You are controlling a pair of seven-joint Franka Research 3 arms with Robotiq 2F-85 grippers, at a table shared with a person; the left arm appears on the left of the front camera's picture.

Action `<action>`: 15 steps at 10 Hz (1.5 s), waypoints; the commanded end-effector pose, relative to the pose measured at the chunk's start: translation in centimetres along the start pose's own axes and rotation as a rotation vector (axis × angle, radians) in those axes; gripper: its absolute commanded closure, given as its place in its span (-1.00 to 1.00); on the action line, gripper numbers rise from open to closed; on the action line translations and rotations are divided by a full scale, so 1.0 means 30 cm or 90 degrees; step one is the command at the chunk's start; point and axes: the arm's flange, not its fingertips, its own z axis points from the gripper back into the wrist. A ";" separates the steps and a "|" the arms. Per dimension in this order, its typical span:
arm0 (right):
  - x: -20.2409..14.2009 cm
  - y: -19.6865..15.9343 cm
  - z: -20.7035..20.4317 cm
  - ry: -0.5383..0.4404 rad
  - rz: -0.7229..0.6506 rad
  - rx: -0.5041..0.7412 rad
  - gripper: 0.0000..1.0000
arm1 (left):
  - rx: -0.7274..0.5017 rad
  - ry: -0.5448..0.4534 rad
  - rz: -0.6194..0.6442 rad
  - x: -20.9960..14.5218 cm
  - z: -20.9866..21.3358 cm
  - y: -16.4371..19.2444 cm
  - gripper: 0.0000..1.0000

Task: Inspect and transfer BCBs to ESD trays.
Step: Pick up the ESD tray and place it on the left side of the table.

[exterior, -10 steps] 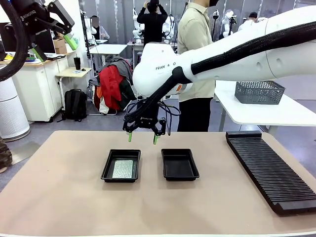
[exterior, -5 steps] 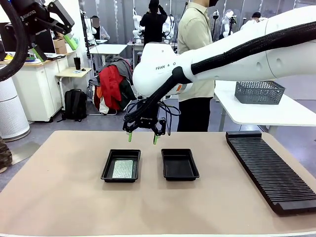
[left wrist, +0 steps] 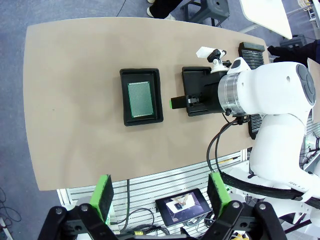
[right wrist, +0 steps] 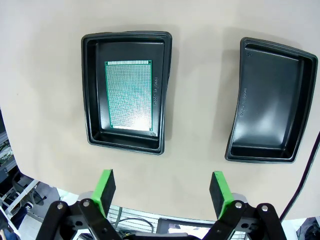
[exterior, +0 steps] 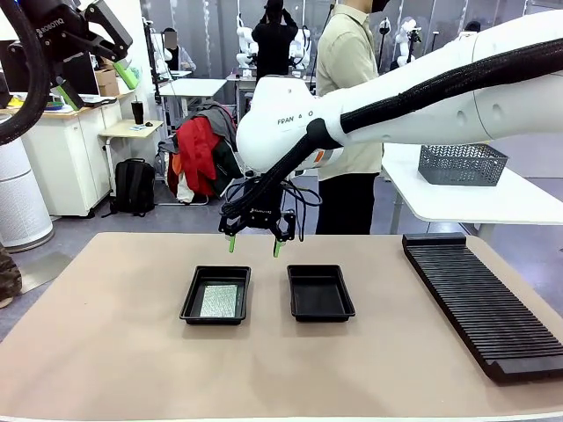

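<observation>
Black ribbed rack (exterior: 484, 303) lies well right of the empty tray (exterior: 320, 293).

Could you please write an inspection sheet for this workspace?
Surface: tan table, no debris seen.
Job's things: one BCB in the left ESD tray; right ESD tray empty.
Clutter: black slotted rack at the table's right.
End effectors: right end effector open, above the table near the trays; left end effector open, raised high.
Cables: black corrugated sleeve along the right arm.
Surroundings: person at the far side; mesh basket on a white table.
</observation>
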 end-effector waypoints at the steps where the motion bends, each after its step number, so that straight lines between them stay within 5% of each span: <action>1: -0.007 -0.004 -0.001 0.002 -0.002 0.000 -1.00 | 0.000 0.001 0.001 0.000 -0.001 0.002 -1.00; 8: -0.007 -0.004 -0.001 0.002 -0.002 0.000 -1.00 | -0.001 0.004 0.005 0.023 -0.020 0.025 -1.00; 15: -0.030 -0.069 0.040 -0.002 -0.038 0.045 -1.00 | -0.042 0.051 0.057 0.040 -0.466 0.162 -1.00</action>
